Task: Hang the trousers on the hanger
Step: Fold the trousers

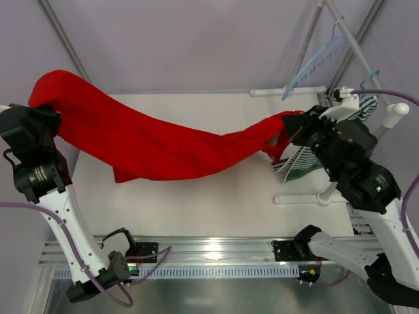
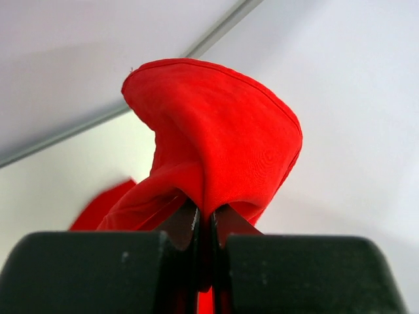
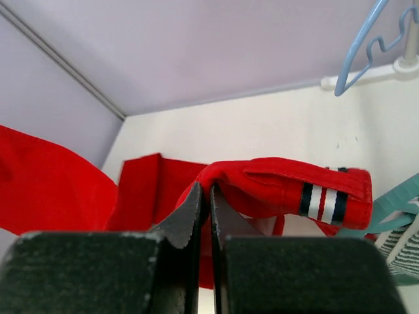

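**Inspector:** Markings on trousers (image 1: pixel 163 147)?

**Assistant:** One small trim (image 3: pixel 324 203) at the waistband: white and dark bars on red, plain in the right wrist view.

**Inspector:** Material and shape?

**Assistant:** Bright red cloth, matte and soft, with a stitched hem. Stretched as a sagging band above the table (image 1: pixel 216 196), from high over the left edge across toward the far right corner. Loose fold hanging under the middle; contact with the table not determinable.

**Inspector:** Left gripper (image 2: pixel 204 219)?

**Assistant:** Black jaws pressed together, clamped on a bunched fold of trousers. Cloth flaring up above the tips like a cup.

**Inspector:** Right gripper (image 3: pixel 206 196)?

**Assistant:** Likewise pressed together, pinching the waistband end just beside the trim.

**Inspector:** Hanger (image 1: pixel 314 62)?

**Assistant:** Thin pale blue plastic with a wavy notched lower bar. Hung by its hook on a slanted pole beyond the far right corner. Apart from the trousers, touched by neither gripper.

**Inspector:** Other items?

**Assistant:** Teal hanger (image 3: pixel 393 203) and a green-and-white striped garment (image 1: pixel 298 163) at the right edge, just behind the right gripper. White round-ended rods (image 1: pixel 288 90) along the same edge.
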